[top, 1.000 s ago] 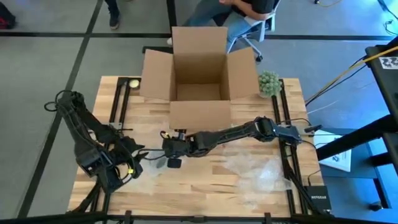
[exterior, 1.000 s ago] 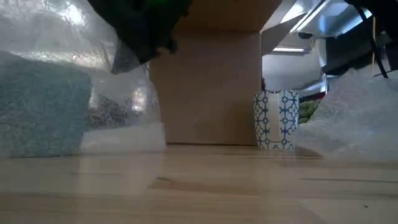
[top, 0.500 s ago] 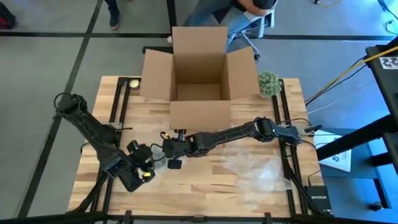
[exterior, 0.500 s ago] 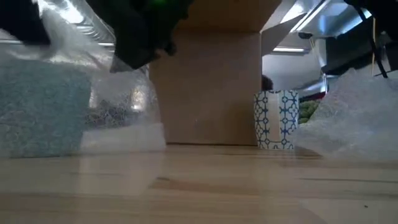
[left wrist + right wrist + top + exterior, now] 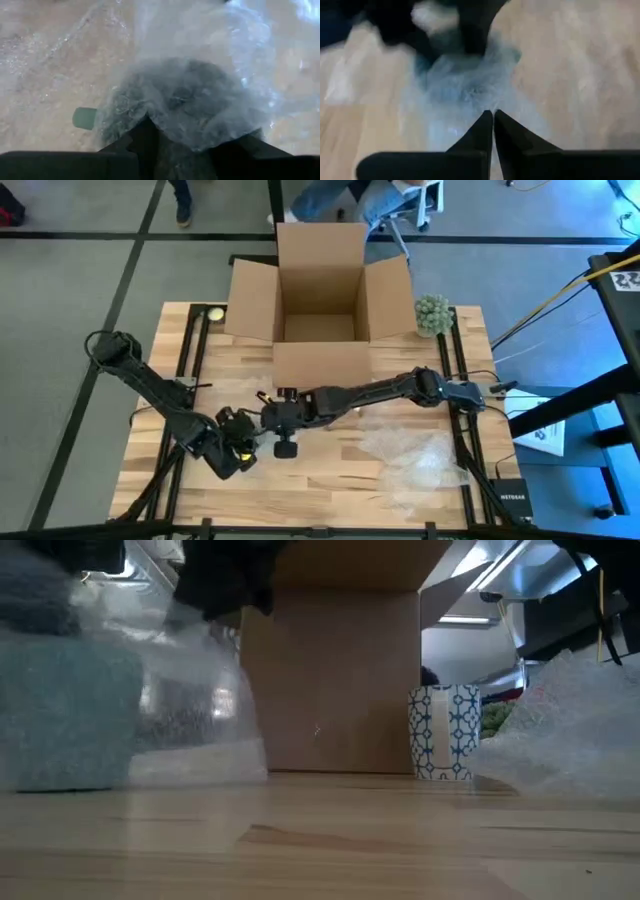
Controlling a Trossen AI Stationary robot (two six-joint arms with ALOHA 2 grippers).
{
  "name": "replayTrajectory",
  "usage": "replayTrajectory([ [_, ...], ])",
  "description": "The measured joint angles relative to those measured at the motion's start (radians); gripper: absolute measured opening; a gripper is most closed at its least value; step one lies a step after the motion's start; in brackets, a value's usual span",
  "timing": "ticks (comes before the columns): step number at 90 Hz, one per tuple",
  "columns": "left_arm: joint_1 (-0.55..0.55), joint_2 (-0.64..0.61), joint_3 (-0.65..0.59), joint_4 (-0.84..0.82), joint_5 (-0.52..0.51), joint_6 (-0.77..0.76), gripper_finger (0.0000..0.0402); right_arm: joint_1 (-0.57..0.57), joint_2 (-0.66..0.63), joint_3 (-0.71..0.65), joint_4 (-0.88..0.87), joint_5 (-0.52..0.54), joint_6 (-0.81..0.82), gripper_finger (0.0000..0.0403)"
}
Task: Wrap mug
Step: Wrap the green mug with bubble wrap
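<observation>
A dark mug (image 5: pixel 190 95) lies on the table under a sheet of clear bubble wrap (image 5: pixel 240 45). In the low view it is the grey-blue mass (image 5: pixel 60 710) at the left. My right gripper (image 5: pixel 272 420) reaches across the table from the right and is shut above the mug. My left gripper (image 5: pixel 238 448) comes in from the near left. It is open, with its fingers on either side of the wrapped mug's near end (image 5: pixel 185 140). Whether my right gripper has any bubble wrap between its two fingertips, in one layer or several, I cannot tell. The wrap drapes down over the mug to the table. My left gripper: I cannot tell whether its fingers touch the wrapped mug.
An open cardboard box (image 5: pixel 320 310) stands at the table's far middle. A second, crumpled sheet of bubble wrap (image 5: pixel 410 455) lies at the near right. A blue-patterned cup (image 5: pixel 445 730) stands by the box's near right corner, and a green ball (image 5: pixel 432 313) at the table's far right corner.
My left gripper has swung from the table's near left toward the right, up to the wrapped mug. My right gripper has risen a little.
</observation>
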Motion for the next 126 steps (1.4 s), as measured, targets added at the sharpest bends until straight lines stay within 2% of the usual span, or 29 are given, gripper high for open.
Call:
replayTrajectory([
  [11, 0.000, 0.000, 0.000, 0.016, -0.006, 0.004, 0.0136, 0.001, 0.000, 0.073, -0.118, -0.078, -0.006, 0.0001],
  [19, 0.000, 0.000, -0.002, 0.027, -0.007, 0.009, 0.0136, 0.004, 0.000, 0.087, -0.132, -0.122, -0.008, 0.0001],
  [36, 0.000, 0.000, -0.003, 0.055, -0.010, 0.036, 0.0136, 0.022, 0.000, 0.086, -0.171, -0.129, -0.089, 0.0001],
  [60, 0.000, 0.001, -0.003, 0.056, -0.012, 0.054, 0.0136, 0.078, -0.031, 0.085, -0.542, -0.029, -0.033, 0.0001],
  [73, 0.000, 0.001, -0.003, 0.054, -0.014, 0.058, 0.0136, 0.144, -0.031, 0.084, -0.620, 0.058, 0.016, 0.0001],
  [87, 0.000, 0.001, -0.003, 0.054, -0.015, 0.058, 0.0136, 0.175, -0.031, 0.084, -0.585, 0.152, 0.034, 0.0001],
  [95, -0.001, 0.001, -0.003, 0.054, -0.016, 0.061, 0.0136, 0.191, -0.031, 0.084, -0.588, 0.118, 0.035, 0.0001],
  [106, -0.001, 0.001, -0.003, 0.054, -0.016, 0.063, 0.0136, 0.262, -0.060, 0.082, -0.555, 0.091, -0.085, 0.0001],
  [113, -0.001, 0.001, -0.003, 0.054, -0.017, 0.069, 0.0136, 0.300, -0.085, 0.084, -0.425, 0.087, -0.168, 0.0001],
  [120, -0.001, 0.001, -0.003, 0.054, -0.017, 0.069, 0.0136, 0.305, -0.090, 0.086, -0.189, 0.071, -0.254, 0.0001],
  [126, -0.001, 0.001, -0.003, 0.054, -0.017, 0.071, 0.0136, 0.296, -0.086, 0.045, 0.010, 0.014, -0.341, 0.0001],
])
